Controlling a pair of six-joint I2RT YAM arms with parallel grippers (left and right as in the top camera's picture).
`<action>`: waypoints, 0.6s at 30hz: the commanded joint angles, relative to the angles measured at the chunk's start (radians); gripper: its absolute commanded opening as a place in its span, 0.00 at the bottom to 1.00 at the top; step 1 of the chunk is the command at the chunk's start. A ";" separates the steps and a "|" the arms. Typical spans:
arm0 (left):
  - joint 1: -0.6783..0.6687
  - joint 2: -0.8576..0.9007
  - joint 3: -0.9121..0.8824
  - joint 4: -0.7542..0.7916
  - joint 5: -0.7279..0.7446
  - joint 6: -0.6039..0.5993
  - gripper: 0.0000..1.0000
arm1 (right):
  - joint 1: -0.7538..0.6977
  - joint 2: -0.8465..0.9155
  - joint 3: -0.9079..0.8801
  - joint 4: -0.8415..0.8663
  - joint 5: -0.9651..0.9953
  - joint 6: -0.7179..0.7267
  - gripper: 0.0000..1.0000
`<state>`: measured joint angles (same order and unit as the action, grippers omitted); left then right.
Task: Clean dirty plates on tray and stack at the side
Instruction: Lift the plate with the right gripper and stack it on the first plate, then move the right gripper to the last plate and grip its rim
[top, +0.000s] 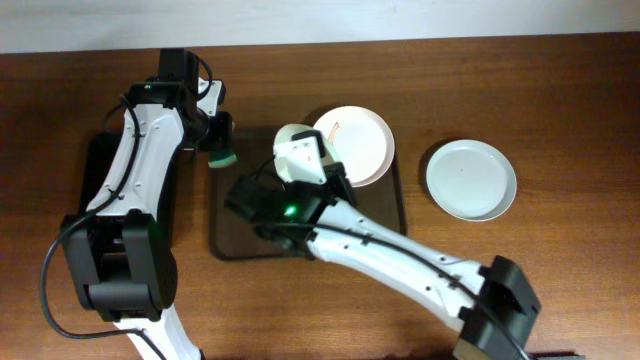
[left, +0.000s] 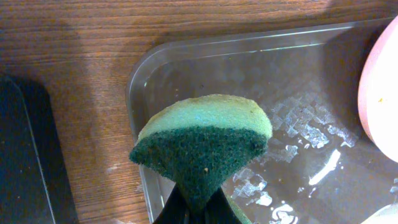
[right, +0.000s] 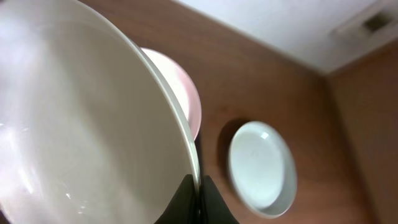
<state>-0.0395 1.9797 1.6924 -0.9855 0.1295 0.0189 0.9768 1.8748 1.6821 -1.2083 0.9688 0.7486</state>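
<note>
The dark-brown tray lies mid-table. My right gripper is shut on the rim of a white plate and holds it tilted on edge over the tray's far middle. In the overhead view this plate is mostly hidden by my wrist. A second plate with a thin brown streak lies on the tray's far right part. A third plate rests on the table to the right of the tray. My left gripper is shut on a green sponge above the tray's far left corner.
A smaller black tray lies under my left arm, left of the brown tray; its edge shows in the left wrist view. The brown tray's floor is wet and shiny. The wall runs along the table's far edge.
</note>
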 joint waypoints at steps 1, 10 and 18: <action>0.005 0.018 0.010 0.001 -0.003 -0.007 0.01 | -0.207 -0.127 0.024 0.001 -0.417 0.048 0.04; 0.005 0.018 0.010 0.001 -0.003 -0.007 0.00 | -1.116 -0.167 -0.003 -0.057 -0.905 -0.188 0.04; 0.005 0.018 0.010 0.001 -0.003 -0.007 0.00 | -1.239 -0.167 -0.459 0.254 -0.883 -0.214 0.04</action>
<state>-0.0395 1.9808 1.6924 -0.9848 0.1226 0.0189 -0.2661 1.7203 1.2594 -0.9764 0.0891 0.5419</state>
